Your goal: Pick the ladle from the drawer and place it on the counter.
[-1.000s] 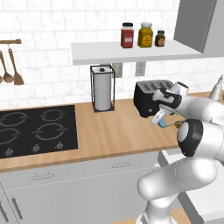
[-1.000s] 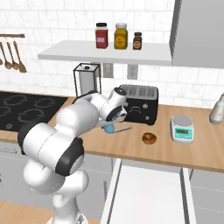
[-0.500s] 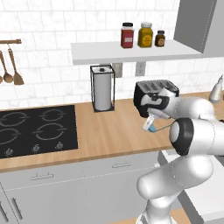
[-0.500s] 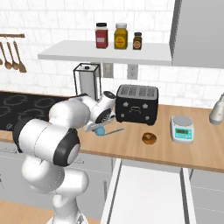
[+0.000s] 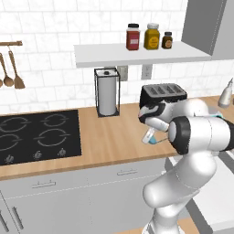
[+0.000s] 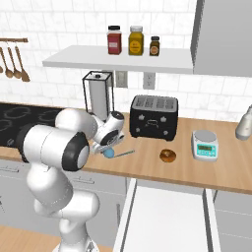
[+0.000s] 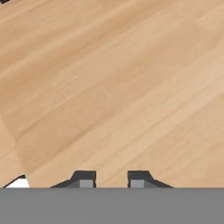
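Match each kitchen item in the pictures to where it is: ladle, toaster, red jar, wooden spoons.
Items:
1. ladle
2. toaster
3. red jar
4. wooden spoons

Places:
A. on the white wall shelf
B. hanging on the wall left of the cooktop
C. held in the gripper above the counter
D. standing at the back of the counter

Pairs: 1-C, 2-D, 3-A, 4-B

The black toaster [image 6: 153, 117] stands against the tiled wall. Left of it — a paper-towel holder [image 6: 97, 98]; right of it — a small scale [image 6: 204, 145]. A doughnut [image 6: 168, 155] lies before it. Three jars [image 6: 134, 40] sit on the shelf [image 6: 118, 58] above.
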